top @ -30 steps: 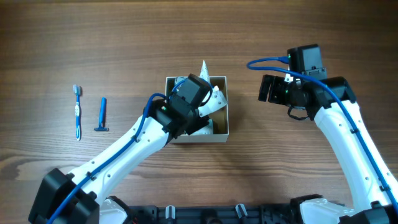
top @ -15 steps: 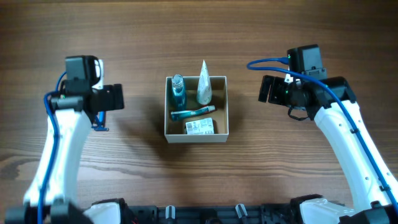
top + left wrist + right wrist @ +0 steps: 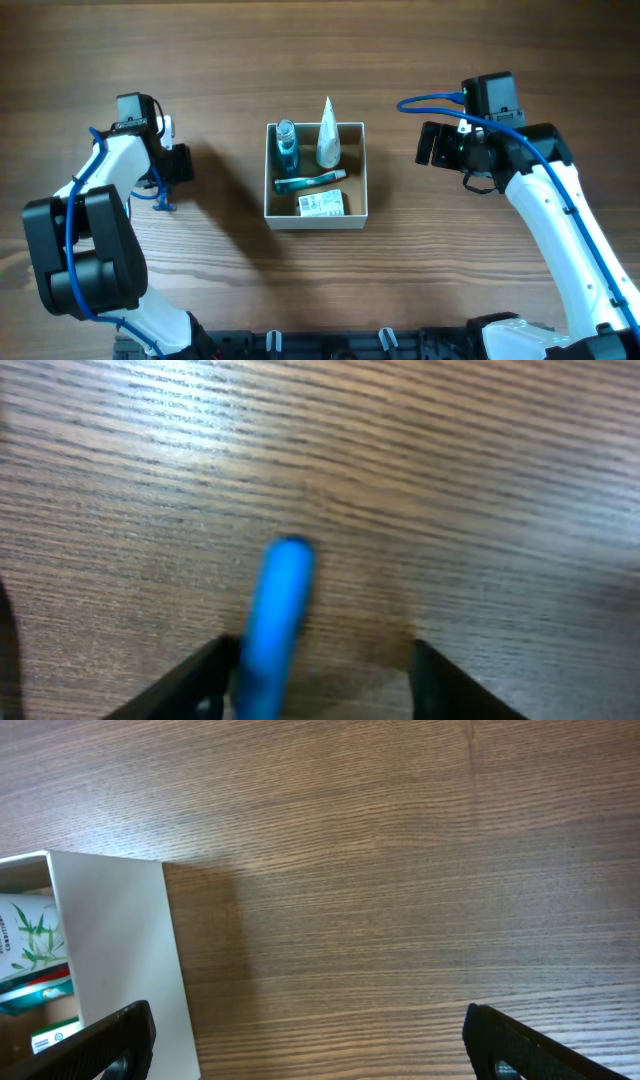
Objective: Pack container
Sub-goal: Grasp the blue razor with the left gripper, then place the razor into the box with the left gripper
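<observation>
The container is a square white-walled box at the table's middle. It holds a blue bottle, a white tube, a blue-green tube and a small labelled box. My left gripper is open, low over a blue razor left of the box. In the left wrist view the blue handle lies between the fingers, close to the left one. My right gripper is open and empty, just right of the container; its wrist view shows the container wall.
The left arm's white link covers the table where a toothbrush lay earlier; I cannot see the toothbrush now. Bare wood table surrounds the container on all sides.
My left arm has left the container and swung to the far left, then come down over the blue razor. The right arm and the container's contents have not moved.
</observation>
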`<state>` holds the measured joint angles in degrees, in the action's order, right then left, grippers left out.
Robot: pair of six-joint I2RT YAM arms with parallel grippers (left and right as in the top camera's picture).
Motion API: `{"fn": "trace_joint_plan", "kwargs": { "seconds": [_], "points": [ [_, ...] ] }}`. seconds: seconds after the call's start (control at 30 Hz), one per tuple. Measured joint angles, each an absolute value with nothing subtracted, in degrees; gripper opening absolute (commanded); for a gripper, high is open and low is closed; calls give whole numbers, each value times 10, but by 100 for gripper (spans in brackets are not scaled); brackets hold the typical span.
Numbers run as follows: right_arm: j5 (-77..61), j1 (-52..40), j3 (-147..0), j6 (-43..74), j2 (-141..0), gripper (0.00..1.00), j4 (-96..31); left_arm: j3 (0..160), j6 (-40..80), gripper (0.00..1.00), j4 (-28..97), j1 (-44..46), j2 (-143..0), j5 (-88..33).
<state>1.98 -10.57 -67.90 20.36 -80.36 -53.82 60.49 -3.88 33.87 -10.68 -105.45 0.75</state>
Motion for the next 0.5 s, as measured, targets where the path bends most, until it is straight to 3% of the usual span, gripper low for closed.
{"fn": "trace_joint_plan", "kwargs": {
  "seconds": [0.07, 0.23, 0.4, 0.5],
  "points": [
    [20, -106, -679, 204, -804, 100, -538, 606, -40, 20, 347, -107, -1054, 7],
    [20, -106, -679, 203, -804, 100, -538, 608, -40, 5, 363, -107, -1054, 7],
    [20, -106, -679, 204, -804, 100, -539, 609, -40, 4, 399, -103, -1027, 7],
    [20, -106, -679, 204, -804, 100, -540, 620, -67, 4, 406, -56, -891, -9]
  ]
}}
